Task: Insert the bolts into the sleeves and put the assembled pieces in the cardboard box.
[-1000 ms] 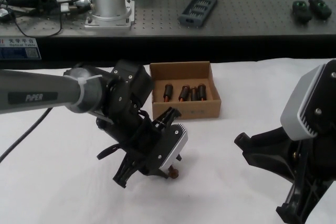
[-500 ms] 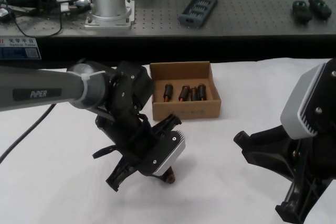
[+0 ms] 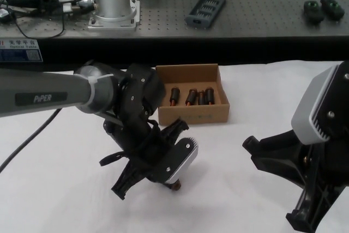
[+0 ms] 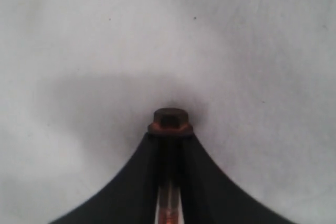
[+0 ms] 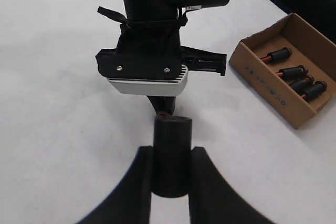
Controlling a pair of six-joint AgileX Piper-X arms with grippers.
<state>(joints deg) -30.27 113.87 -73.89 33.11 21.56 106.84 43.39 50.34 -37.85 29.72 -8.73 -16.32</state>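
- Left gripper (image 4: 169, 136) is clamping a bolt (image 4: 170, 119): fingers closed on the shank, hex head sticking out past the tips, low over the bench (image 3: 54, 189), near middle
- Right gripper (image 5: 172, 153) is pinching a black sleeve (image 5: 172, 129), whose long axis is running out along the fingers
- Bolt is sitting well away from the sleeve's free end; axes probably not yet aligned
- Cardboard box (image 3: 191, 114) is sitting toward the far edge, holding four assembled pieces (image 3: 192, 96)
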